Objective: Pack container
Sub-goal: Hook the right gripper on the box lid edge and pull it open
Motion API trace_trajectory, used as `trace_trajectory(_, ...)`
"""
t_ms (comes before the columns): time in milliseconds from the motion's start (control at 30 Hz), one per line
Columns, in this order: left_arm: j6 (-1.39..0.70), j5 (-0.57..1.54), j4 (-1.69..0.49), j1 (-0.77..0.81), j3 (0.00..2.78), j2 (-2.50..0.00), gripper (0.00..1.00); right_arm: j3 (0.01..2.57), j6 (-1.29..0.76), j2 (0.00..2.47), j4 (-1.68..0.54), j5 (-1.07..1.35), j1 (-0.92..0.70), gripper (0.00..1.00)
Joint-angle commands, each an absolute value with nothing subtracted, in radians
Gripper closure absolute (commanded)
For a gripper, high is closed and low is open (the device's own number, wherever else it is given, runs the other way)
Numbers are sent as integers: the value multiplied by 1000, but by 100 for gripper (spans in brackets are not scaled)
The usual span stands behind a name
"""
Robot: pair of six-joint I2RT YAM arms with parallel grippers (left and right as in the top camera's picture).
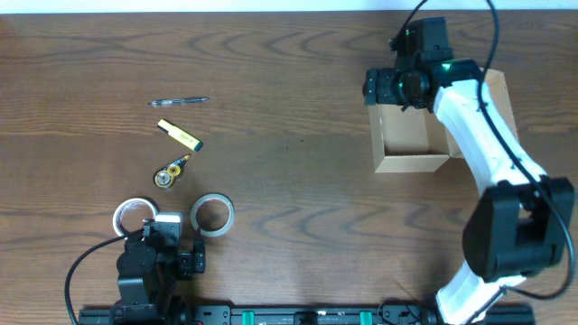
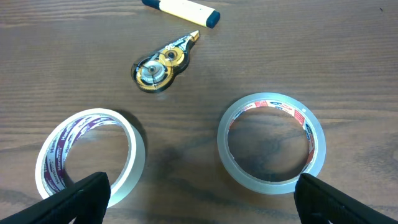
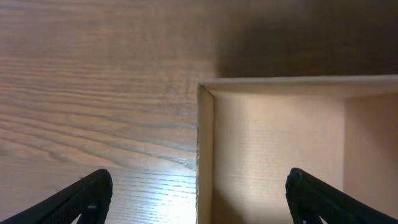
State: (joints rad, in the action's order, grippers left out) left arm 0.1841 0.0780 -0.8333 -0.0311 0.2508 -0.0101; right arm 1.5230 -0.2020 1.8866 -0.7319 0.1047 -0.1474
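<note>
the container [image 1: 414, 137], a light-tan cardboard box, sits open-topped on the right part of the desk [image 1: 289, 72], well apart from the other things. more tan cardboard shows just past the white right arm [image 1: 479, 135], which crosses over the container's right side. the right jaws hang above the container's far left corner. in the right wrist view they stand wide apart with nothing between them, and the container's left wall [image 3: 205, 155] and bare cardboard inside lie below.

the left jaws sit at the near left edge of the desk, also spread wide and holding nothing. 2 tape rolls lie flat just ahead of them: a white roll [image 2: 56, 163] with purple print on the left and a clear roll [image 2: 314, 146] on the right, apart from each other. beyond the rolls lies a correction tape dispenser [image 2: 160, 65], then a yellow marker [image 2: 180, 9] with a blue cap. farthest out, seen from overhead, is a pen [image 1: 181, 101].
</note>
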Motion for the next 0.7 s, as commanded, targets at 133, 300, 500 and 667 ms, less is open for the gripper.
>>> trace_trajectory(133, 187, 71, -886, -32, 233, -4, 5, 1542, -213, 2019, -738, 113, -175, 18)
trace_trajectory(300, 187, 71, -886, -32, 233, -4, 5, 1542, -213, 2046, -735, 112, -197, 61)
trace_trajectory(500, 187, 71, -886, -32, 233, -4, 5, 1542, -212, 2044, -721, 112, -200, 99)
trace_trajectory(667, 187, 71, -886, -32, 233, -4, 5, 1555, -108, 2028, -724, 113, -215, 99)
